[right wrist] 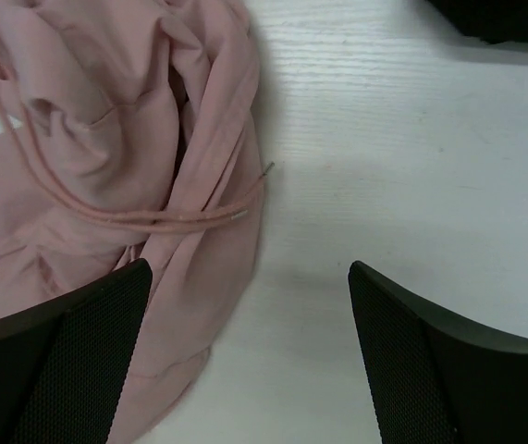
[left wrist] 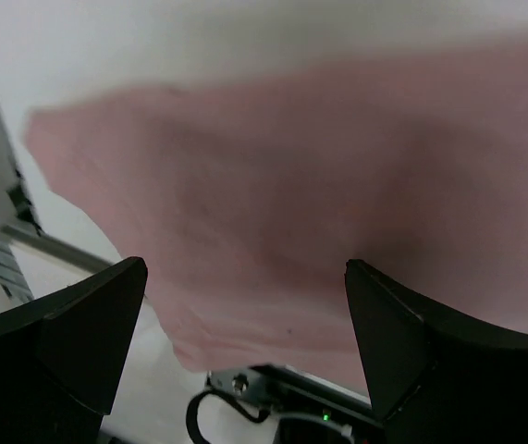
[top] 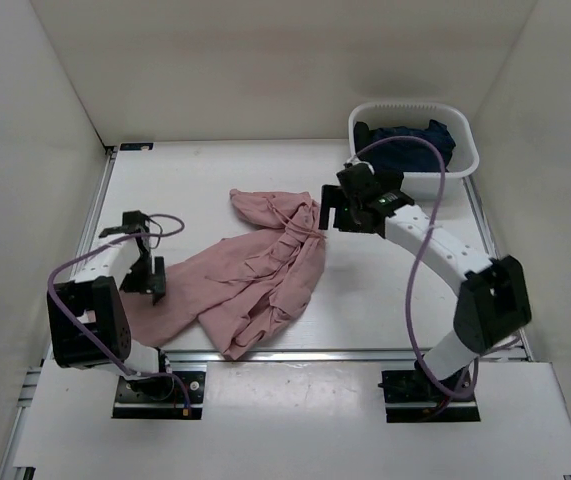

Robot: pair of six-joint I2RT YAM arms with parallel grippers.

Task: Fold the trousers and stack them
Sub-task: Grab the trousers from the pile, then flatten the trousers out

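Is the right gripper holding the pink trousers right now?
No, the right gripper is open, its fingers spread wide and clamping nothing, above the edge of the trousers and the table.

Honestly nothing readable here: no text, label, brand, number or sign that I can make out on the trousers (top: pixel 255 280), the basket (top: pixel 464 152) or the desk (top: pixel 365 290) in any view.
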